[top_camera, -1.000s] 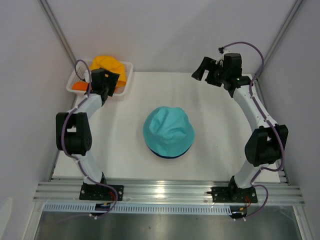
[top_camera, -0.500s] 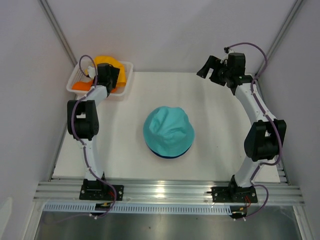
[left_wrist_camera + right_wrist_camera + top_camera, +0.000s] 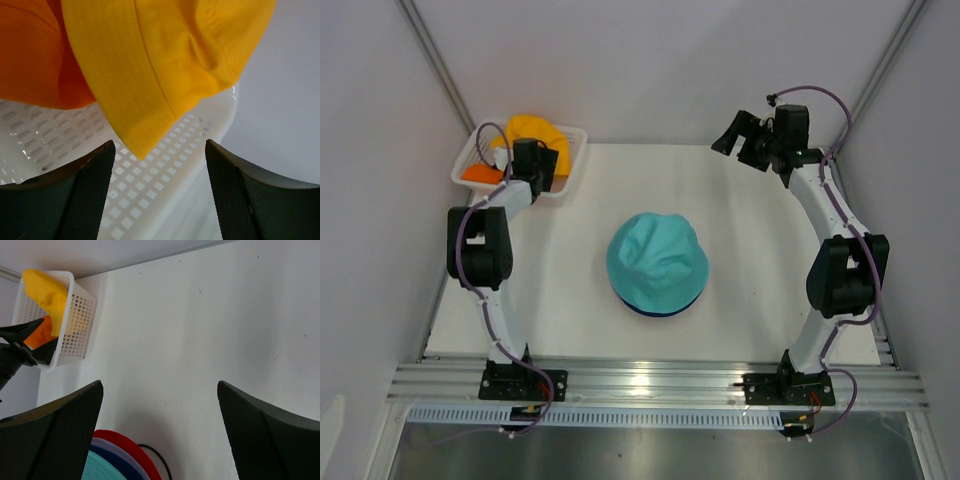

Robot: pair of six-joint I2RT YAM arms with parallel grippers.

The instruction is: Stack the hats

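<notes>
A teal hat [image 3: 657, 260] tops a stack at the table's middle; a dark blue brim [image 3: 650, 312] shows under it. In the right wrist view the teal [image 3: 100, 471], dark blue [image 3: 121, 466], lilac [image 3: 116, 448] and red [image 3: 125, 440] brims show. A yellow hat [image 3: 537, 131] and an orange hat [image 3: 477, 172] lie in the white basket [image 3: 572, 152]. My left gripper [image 3: 548, 163] is open over the basket, just below the yellow hat's brim [image 3: 145, 125], beside the orange hat [image 3: 35, 60]. My right gripper [image 3: 732, 135] is open and empty at the far right.
A black wire stand [image 3: 160, 460] shows under the stack. The basket's slatted floor [image 3: 130, 195] lies between my left fingers. White walls close in the far side and both sides of the table [image 3: 760, 250].
My left arm has reached further over the basket toward the yellow hat. My right gripper has stayed at the far right, barely shifting.
</notes>
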